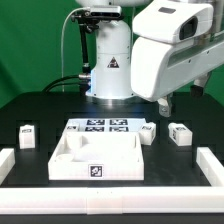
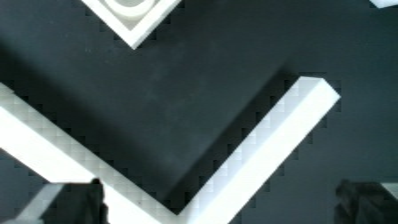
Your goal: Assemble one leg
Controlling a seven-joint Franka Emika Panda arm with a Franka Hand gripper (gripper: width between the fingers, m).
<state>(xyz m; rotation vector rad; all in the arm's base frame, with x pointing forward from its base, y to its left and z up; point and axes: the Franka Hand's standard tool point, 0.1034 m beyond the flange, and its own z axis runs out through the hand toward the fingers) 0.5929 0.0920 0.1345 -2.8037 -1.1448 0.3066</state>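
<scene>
In the exterior view the white tray-like part (image 1: 70, 170) is seen nearest, on the black table (image 1: 175, 165). One leg (image 1: 27, 135) is stood to the exterior view's left of it, a second leg (image 1: 149, 133) and a third leg (image 1: 180, 133) to its right, with the marker board (image 1: 100, 127) laid just behind. Farther back the gripper (image 2: 214, 203) is held above the table, fingers (image 2: 63, 205) spread apart, nothing clasped

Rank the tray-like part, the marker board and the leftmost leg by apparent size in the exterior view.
1. tray-like part, clearly largest
2. marker board
3. leg at the exterior view's left, smallest
The tray-like part sits nearer the camera, yet the order looks safe.
</scene>
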